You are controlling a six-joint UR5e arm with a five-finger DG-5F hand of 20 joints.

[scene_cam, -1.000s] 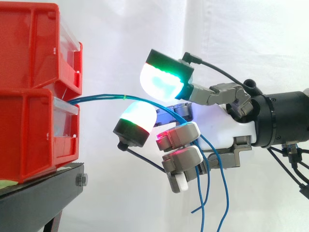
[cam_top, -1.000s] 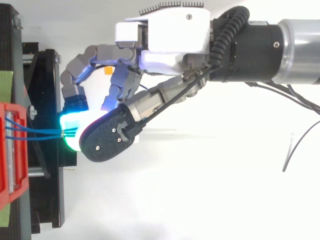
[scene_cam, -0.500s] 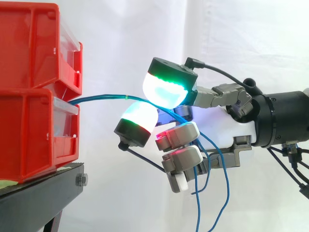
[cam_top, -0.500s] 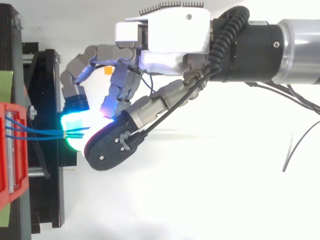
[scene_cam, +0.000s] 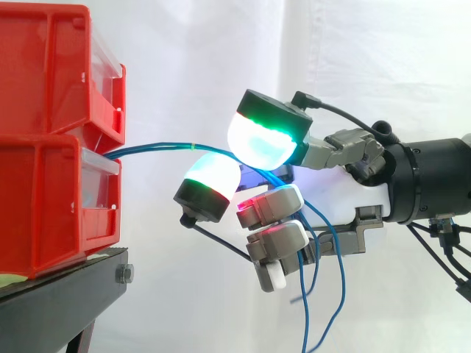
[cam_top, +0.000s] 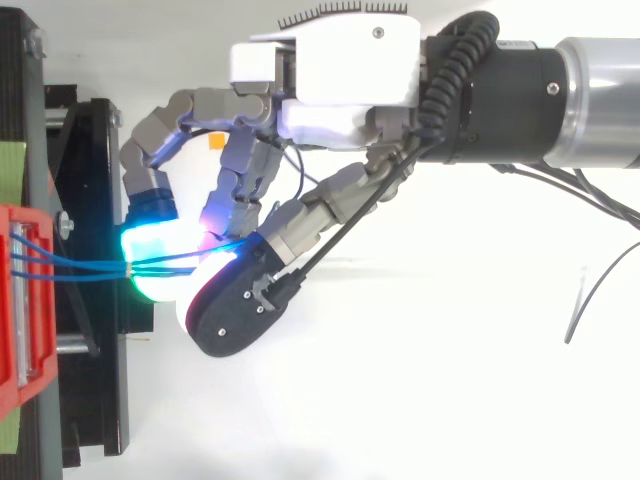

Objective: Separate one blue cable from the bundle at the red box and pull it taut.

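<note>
The hand (scene_cam: 349, 180) is pinching the blue cables (scene_cam: 147, 149) coming from the red bins (scene_cam: 44, 198) on the black stand (scene_cam: 66, 301).

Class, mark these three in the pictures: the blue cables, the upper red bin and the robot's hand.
blue cables (scene_cam: 154, 147): side view, the span between bin and hand.
upper red bin (scene_cam: 44, 73): side view, its side wall.
hand (scene_cam: 353, 187): side view, the white palm.
</note>
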